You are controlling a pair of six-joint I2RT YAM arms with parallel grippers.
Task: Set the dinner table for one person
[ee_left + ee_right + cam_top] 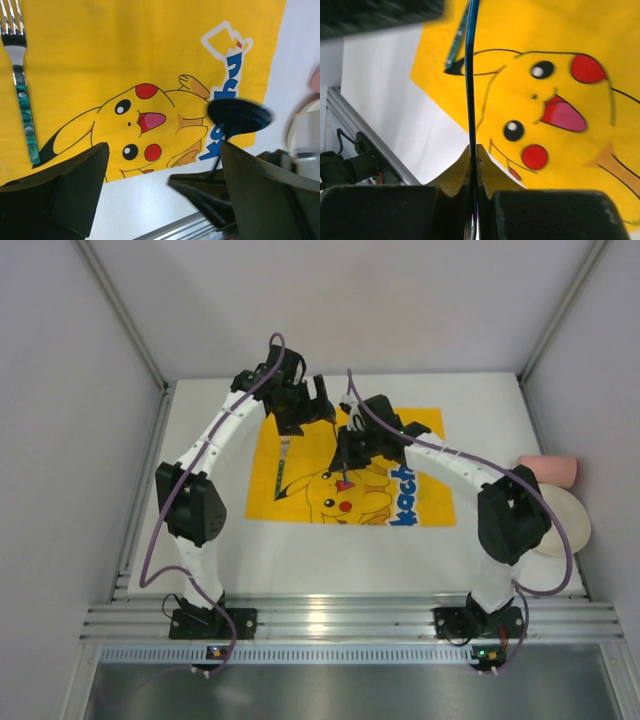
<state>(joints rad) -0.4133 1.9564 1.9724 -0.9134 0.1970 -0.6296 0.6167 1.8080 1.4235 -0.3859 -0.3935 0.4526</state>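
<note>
The white dinner table (300, 550) carries a yellow Pikachu-print cloth (300, 505). A fork with a green handle (283, 466) lies on the cloth's left side and also shows in the left wrist view (22, 95). My left gripper (162, 150) is open and empty, held above the cloth's far left part (300, 405). My right gripper (475, 150) is shut on a thin dark utensil (469, 75), seen edge-on. The left wrist view shows its round spoon-like end (239, 116). The right gripper hovers over the cloth's middle (347, 462).
A pink cup (548, 470) lies on its side at the table's right edge. A white plate (565, 525) sits beside it, partly under my right arm. Metal rails (350, 620) run along the near edge. Grey walls close in both sides.
</note>
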